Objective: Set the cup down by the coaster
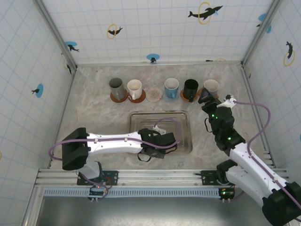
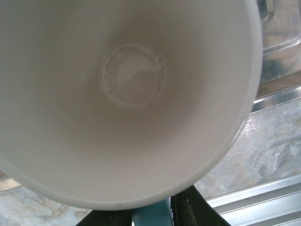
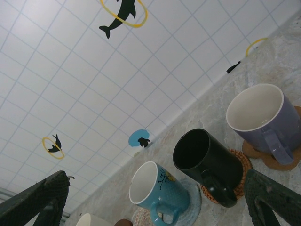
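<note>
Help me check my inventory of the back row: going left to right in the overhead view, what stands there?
grey mug → white mug → empty coaster → blue mug → black mug → purple mug

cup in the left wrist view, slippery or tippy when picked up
The cup looks glazed and rigid, so probably slippery between the fingers but won't flex. Its mouth is far wider than its base, so it may tip if pushed high. Could chip against the metal tray.
</note>
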Controlling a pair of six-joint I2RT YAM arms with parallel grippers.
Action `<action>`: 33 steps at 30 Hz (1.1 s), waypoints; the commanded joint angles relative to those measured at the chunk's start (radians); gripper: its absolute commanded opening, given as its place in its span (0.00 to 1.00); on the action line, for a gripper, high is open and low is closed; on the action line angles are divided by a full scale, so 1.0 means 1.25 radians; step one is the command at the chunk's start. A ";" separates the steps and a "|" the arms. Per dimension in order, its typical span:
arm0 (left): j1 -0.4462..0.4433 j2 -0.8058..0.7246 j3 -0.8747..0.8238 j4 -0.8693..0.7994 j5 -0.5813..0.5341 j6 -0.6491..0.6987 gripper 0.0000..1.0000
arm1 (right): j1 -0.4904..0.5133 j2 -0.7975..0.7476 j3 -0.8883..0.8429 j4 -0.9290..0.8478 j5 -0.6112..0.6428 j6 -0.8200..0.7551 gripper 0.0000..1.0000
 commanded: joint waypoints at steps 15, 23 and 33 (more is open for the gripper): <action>0.008 -0.002 0.006 -0.044 -0.047 -0.018 0.00 | -0.010 0.011 0.003 0.033 0.001 -0.002 0.98; 0.009 -0.010 0.019 -0.050 -0.056 -0.018 0.00 | -0.014 0.011 0.003 0.031 -0.002 -0.003 0.98; 0.010 -0.042 0.013 -0.043 -0.080 -0.019 0.00 | -0.017 0.014 0.003 0.031 -0.007 -0.002 0.98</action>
